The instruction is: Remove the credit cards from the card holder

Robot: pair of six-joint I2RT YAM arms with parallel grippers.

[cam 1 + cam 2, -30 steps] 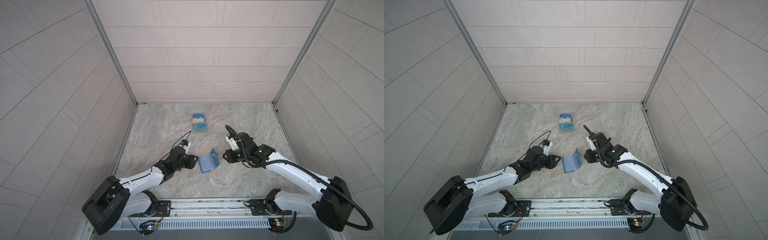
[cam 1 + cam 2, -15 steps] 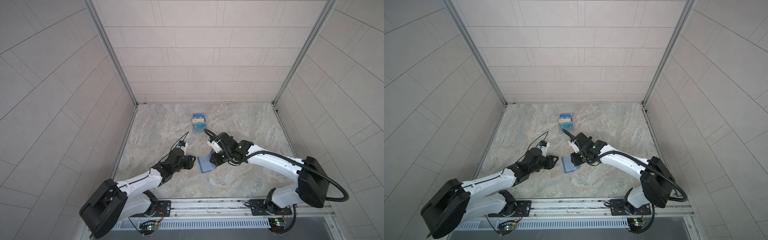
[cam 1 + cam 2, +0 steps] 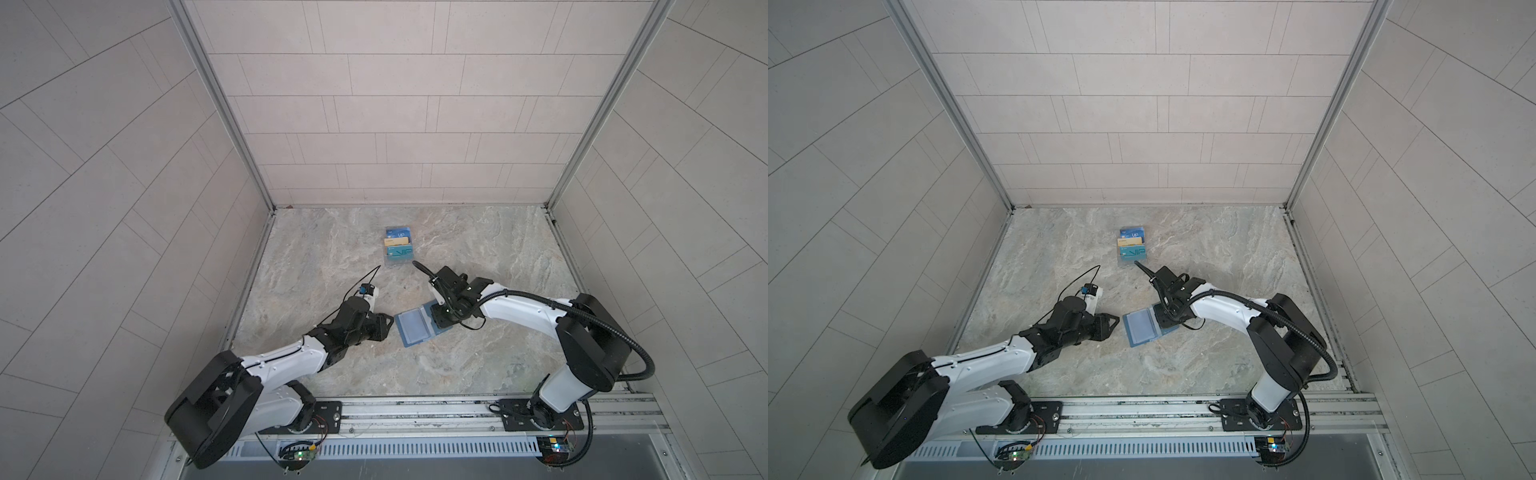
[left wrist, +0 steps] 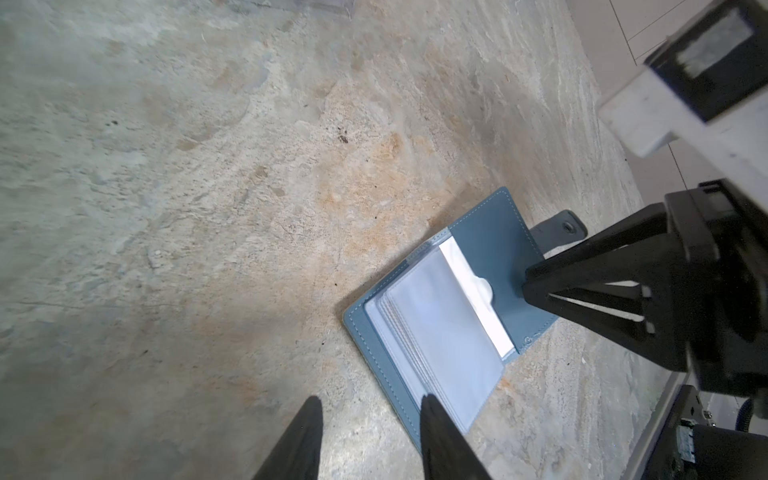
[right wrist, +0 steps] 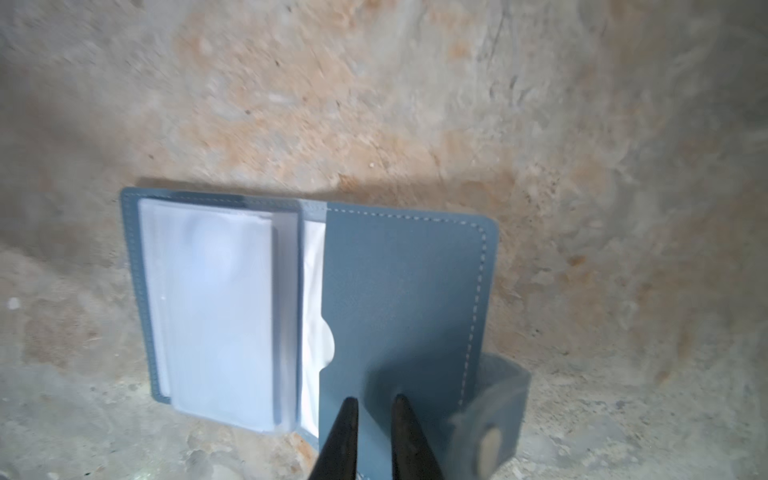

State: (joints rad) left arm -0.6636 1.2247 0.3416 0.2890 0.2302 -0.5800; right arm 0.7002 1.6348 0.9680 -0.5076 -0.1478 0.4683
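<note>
1. Your right fingers (image 5: 347, 419) stand narrow, with a slim gap and nothing in it. Their tips rest on the pocket flap (image 5: 399, 291) of the card holder (image 3: 415, 328) and seem to pin it down (the right wrist view is blurred, so I only judge that they touch).
2. Your left fingers (image 4: 432, 424) stand wider apart and hold nothing. They hover just beside the holder's sleeve-side edge, one tip over its corner in the left wrist view.
3. The holder lies opened flat, inside up, on the counter (image 3: 332, 270) between your two arms.
4. By my reading, the opening is done. No credit cards show in the clear sleeves (image 4: 440, 332), which look pale and empty. A white sliver (image 5: 311, 291) shows at the pocket's mouth, and I cannot tell whether it is a card or lining, so checking that pocket looks like what is left.
5. Farther back stands a clear tiered stand (image 3: 398, 261) with three cards (image 3: 398, 241) on it. The pictures do not say whether they came from the holder.
6. Opened, the holder's long axis runs across the counter from arm to arm, its right end a little farther back. The sleeves lie toward your left arm, the flap and snap tab (image 5: 494, 415) toward your right, and the pocket mouth faces the fold.
</note>
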